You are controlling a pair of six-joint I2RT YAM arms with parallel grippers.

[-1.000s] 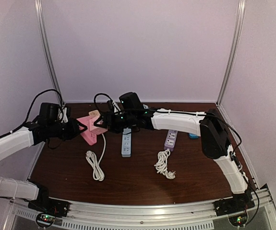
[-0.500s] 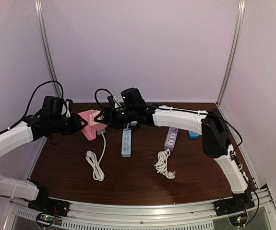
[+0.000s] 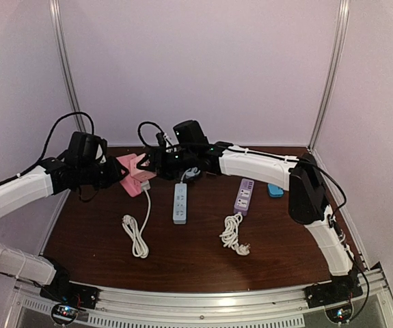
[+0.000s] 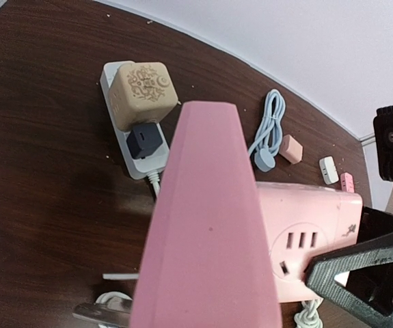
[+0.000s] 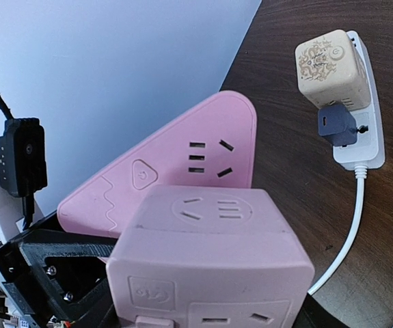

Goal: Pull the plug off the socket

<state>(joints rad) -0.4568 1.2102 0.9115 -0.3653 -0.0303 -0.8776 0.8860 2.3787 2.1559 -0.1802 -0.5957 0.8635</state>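
A pink triangular socket (image 3: 126, 168) is held above the table by my left gripper (image 3: 112, 175), which is shut on it. A pale pink cube plug (image 3: 143, 175) sits against the socket's face with no gap showing. My right gripper (image 3: 156, 164) is shut on the cube. In the left wrist view the socket (image 4: 210, 225) fills the middle and hides my fingers; the cube (image 4: 312, 229) is at its right. In the right wrist view the cube (image 5: 210, 260) is in front and the socket (image 5: 175, 164) is behind it.
A white power strip (image 5: 363, 140) with a beige cube (image 5: 329, 68) and a dark plug (image 5: 337, 124) lies at the back. A white-blue strip (image 3: 180, 202), a purple strip (image 3: 243, 197) and two coiled white cords (image 3: 136, 236) (image 3: 234, 234) lie mid-table.
Both grippers have risen together with the pink socket and the cube plug, moving slightly back and right. The plug stays against the socket.
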